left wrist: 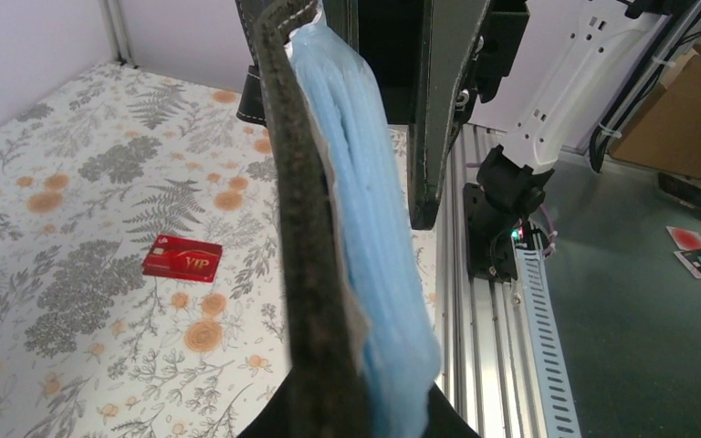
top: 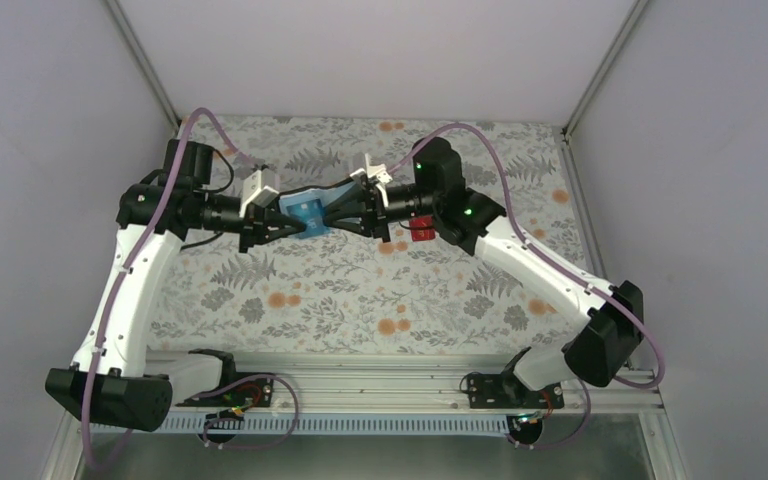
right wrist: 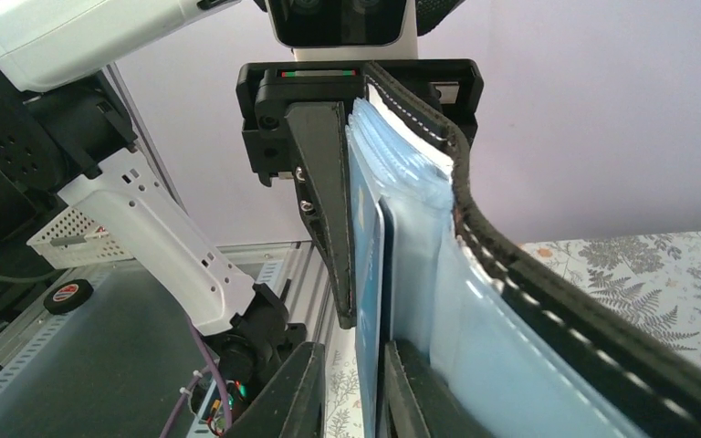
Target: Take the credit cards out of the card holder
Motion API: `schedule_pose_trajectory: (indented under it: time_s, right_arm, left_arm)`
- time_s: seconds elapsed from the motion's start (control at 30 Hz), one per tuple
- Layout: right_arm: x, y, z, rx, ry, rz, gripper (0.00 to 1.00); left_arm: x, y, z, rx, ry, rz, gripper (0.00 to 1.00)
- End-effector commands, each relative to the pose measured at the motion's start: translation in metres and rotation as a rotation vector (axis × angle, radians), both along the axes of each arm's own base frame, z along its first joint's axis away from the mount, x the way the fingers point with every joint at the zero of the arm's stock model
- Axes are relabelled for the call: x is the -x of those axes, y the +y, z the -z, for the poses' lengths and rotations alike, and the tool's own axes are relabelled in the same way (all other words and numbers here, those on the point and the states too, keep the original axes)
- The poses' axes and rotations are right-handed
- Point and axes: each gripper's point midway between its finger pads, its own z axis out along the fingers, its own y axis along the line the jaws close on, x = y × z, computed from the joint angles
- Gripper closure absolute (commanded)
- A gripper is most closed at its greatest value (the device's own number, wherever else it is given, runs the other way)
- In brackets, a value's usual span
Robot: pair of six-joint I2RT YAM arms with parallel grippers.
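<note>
Pale lilac walls (top: 360,50) enclose a table (top: 360,300) patterned with grey ferns and orange flowers, with 2 aluminium posts (top: 145,60) at its back corners. Past the aluminium rail (left wrist: 488,365) lie dark grey floor (left wrist: 639,365) and a cardboard box (left wrist: 685,109).

A folding card holder (left wrist: 374,274), dark stitched cover over light blue plastic sleeves, stands edge-on, pinched at its base by the left gripper (left wrist: 360,429). Left of it a red rectangular VIP card (left wrist: 182,259) lies flat on the floral tablecloth (left wrist: 64,192). Right of it runs a silver aluminium rail (left wrist: 497,347).
</note>
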Motion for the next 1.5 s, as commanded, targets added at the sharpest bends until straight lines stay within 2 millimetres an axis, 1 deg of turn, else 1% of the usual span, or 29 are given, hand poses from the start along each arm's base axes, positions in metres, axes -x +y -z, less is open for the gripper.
schedule_pose_trajectory:
  time_s: [0.0,0.1,0.13,0.2,0.33,0.4,0.47,0.57,0.8,1.0,1.13,1.23,1.4,1.47]
  right_arm:
    - [0.016,0.018,-0.003,-0.021,-0.015,-0.08,0.81]
    - [0.041,0.013,-0.009,-0.057,-0.068,-0.194,0.88]
    - [0.046,0.013,-0.011,-0.064,-0.085,-0.203,0.9]
    - [0.042,0.014,-0.012,-0.06,-0.095,-0.161,0.95]
    - [0.019,0.021,-0.012,-0.034,-0.05,-0.036,0.96]
    - [0.01,0.02,-0.015,-0.034,-0.023,0.021,0.96]
    - [-0.001,0.013,-0.016,-0.031,-0.005,0.075,0.96]
    - [-0.007,0.003,-0.016,-0.024,0.003,0.097,0.96]
    - [-0.014,-0.018,-0.018,-0.022,-0.004,0.152,0.96]
    - [-0.009,-0.023,-0.022,-0.018,-0.023,0.138,0.96]
    - [-0.011,-0.025,-0.018,-0.002,-0.025,0.148,0.96]
    - [-0.014,-0.03,-0.014,0.01,-0.022,0.165,0.96]
    - [-0.01,-0.03,-0.01,0.012,-0.01,0.126,0.96]
    - [-0.004,-0.028,-0.009,0.007,-0.003,0.079,0.95]
  left_arm:
    - [0.016,-0.01,-0.022,0.106,-0.069,0.101,0.98]
    - [0.014,-0.01,-0.023,0.105,-0.072,0.095,0.98]
    - [0.014,-0.01,-0.023,0.104,-0.073,0.093,0.98]
    - [0.013,-0.01,-0.023,0.104,-0.071,0.092,0.98]
    - [0.011,-0.01,-0.021,0.103,-0.056,0.084,0.98]
    - [0.013,-0.01,-0.022,0.105,-0.056,0.086,0.97]
    - [0.018,-0.01,-0.025,0.112,-0.063,0.1,0.87]
    - [0.025,-0.01,-0.028,0.132,-0.075,0.128,0.82]
    - [0.033,-0.011,-0.033,0.164,-0.086,0.168,0.82]
    - [0.034,-0.011,-0.032,0.167,-0.085,0.175,0.82]
    - [0.034,-0.011,-0.031,0.165,-0.087,0.177,0.89]
    - [0.033,-0.01,-0.031,0.162,-0.091,0.172,0.95]
    - [0.031,-0.01,-0.029,0.158,-0.089,0.168,0.97]
    - [0.03,-0.01,-0.029,0.157,-0.089,0.164,0.98]
